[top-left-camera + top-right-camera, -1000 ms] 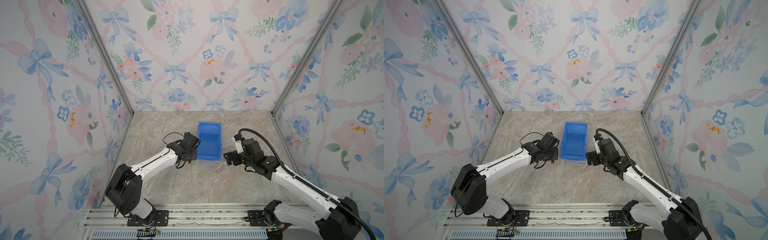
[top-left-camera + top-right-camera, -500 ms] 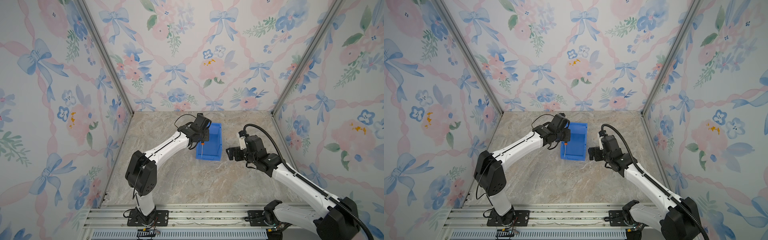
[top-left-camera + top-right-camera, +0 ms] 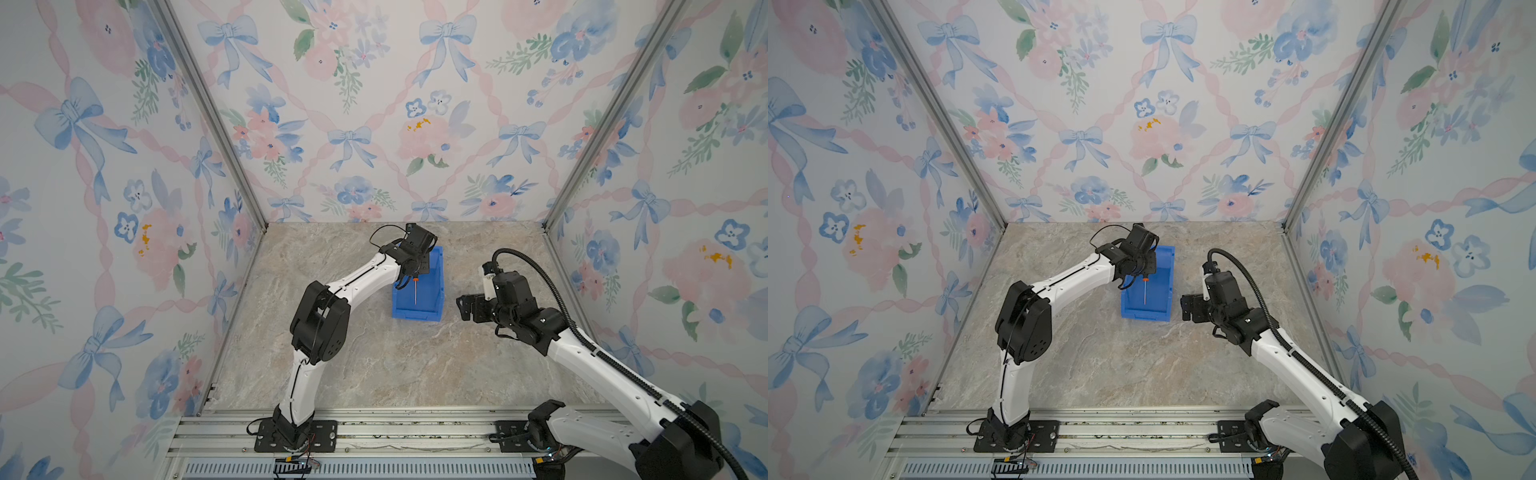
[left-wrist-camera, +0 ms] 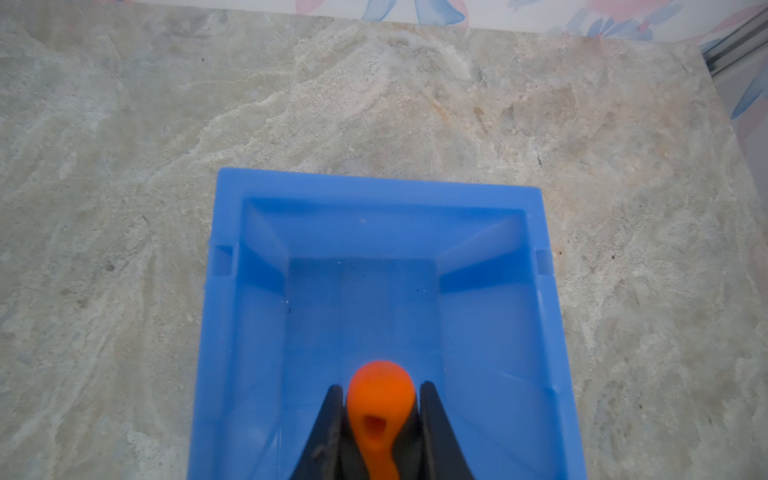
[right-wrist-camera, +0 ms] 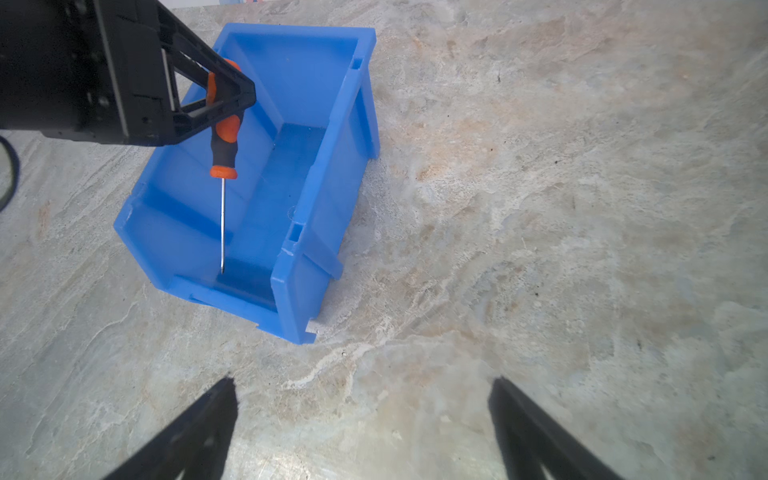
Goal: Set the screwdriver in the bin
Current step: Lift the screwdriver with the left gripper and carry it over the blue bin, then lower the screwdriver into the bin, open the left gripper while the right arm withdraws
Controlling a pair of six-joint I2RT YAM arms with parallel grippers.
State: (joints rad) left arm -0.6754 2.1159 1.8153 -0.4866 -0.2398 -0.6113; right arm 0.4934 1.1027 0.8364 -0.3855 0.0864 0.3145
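Flowery walls (image 3: 374,104) stand around a stone table (image 3: 374,365). On it sits the blue bin (image 3: 415,314). The left gripper (image 5: 243,93) squeezes tight on the screwdriver (image 5: 224,145), which hangs tip down over the open bin. The right gripper (image 5: 363,382) is wide open with nothing in it, beside the bin.
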